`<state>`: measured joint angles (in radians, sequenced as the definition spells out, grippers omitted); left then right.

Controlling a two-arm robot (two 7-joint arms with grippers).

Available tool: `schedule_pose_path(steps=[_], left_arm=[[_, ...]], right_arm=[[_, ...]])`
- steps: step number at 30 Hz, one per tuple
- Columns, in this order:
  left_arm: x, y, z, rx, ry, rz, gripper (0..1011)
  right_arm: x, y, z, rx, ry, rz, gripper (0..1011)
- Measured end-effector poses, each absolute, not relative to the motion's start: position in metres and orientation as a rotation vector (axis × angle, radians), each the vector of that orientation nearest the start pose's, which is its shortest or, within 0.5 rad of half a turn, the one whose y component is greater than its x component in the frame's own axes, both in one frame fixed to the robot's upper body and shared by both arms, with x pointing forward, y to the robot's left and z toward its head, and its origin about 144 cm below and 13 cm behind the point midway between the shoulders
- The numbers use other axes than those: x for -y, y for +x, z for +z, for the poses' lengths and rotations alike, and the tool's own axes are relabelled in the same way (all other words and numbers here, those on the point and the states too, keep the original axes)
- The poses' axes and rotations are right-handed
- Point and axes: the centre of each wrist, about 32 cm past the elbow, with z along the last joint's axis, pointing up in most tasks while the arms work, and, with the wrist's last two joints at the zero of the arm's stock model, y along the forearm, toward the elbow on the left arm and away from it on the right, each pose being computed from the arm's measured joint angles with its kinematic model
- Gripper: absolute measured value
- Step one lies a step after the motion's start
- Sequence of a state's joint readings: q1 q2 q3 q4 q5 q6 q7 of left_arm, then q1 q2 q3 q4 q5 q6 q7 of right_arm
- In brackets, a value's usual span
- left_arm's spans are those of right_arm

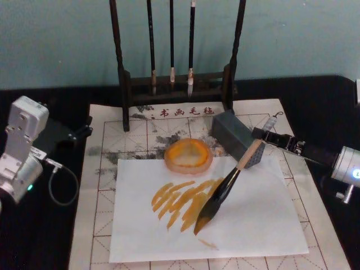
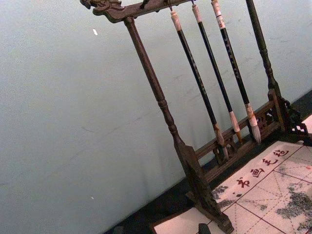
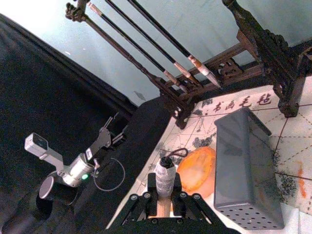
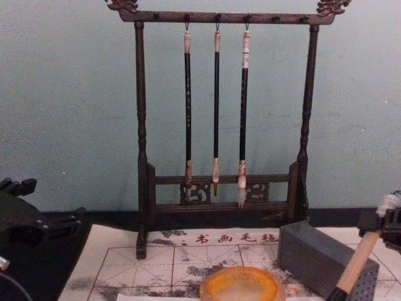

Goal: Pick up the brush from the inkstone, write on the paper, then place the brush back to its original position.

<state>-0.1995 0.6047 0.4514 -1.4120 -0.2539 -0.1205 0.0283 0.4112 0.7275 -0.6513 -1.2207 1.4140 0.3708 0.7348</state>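
The inkstone [image 1: 188, 156] is seen holding only its pale, glossy centre. The brush [image 1: 225, 188] is clamped near its cap by the right end effector [image 1: 262, 135]. It is tilted, with the handle to the far right and the bristles pointing near-left, touching the paper [image 1: 253, 225] among orange strokes. In the chest view its bristles are cut off. The left end effector [image 1: 76, 134] is parked at the left.

Your right gripper [image 3: 163, 199] is clamped on the large calligraphy brush [image 3: 165, 174] just under its white, looped end cap. Just past the fingers lies the round orange-amber inkstone [image 3: 199, 168], with a grey perforated rectangular block [image 3: 246, 170] close beside it.
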Motion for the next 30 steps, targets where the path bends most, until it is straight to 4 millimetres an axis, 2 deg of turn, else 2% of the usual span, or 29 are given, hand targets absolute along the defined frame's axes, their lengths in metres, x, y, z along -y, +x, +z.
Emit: schedule_pose_path(steps=[30], left_arm=[[-0.3097, 0.4886, 1.1398, 0.285, 0.304, 1.248, 1001]], right_arm=[[0.3611, 0.5252, 1.1411, -0.826, 0.167, -0.61, 185]])
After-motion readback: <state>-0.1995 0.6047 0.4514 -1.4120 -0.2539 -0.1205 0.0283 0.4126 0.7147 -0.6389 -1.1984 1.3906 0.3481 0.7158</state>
